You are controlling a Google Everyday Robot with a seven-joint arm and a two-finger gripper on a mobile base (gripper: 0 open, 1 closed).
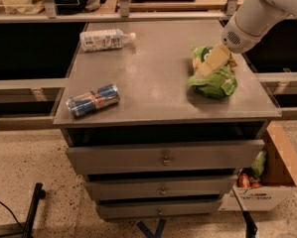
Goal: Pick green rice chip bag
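Starting nearest: a black stand leg (pixel 31 207) on the speckled floor at lower left. A cardboard box (pixel 282 182) sits on the floor just beside the cabinet's right side, with small packets inside.

Grey drawer cabinet (pixel 163 160): three drawer fronts, each with a small knob, under a flat metal top (pixel 158 73).

- Front left of the top: blue and silver drink can (pixel 93 100), lying on its side.
- Right side, about mid-depth: green rice chip bag (pixel 217 83), crumpled, resting on the top.
- Over the bag: the gripper (pixel 207 66), pale and angled down from the white arm (pixel 257 19), at or touching the bag's upper surface. How far open it is, and whether it has hold of the bag, cannot be told.
- Far left: clear plastic bottle (pixel 106 39) with a white label, on its side, well apart from the bag.
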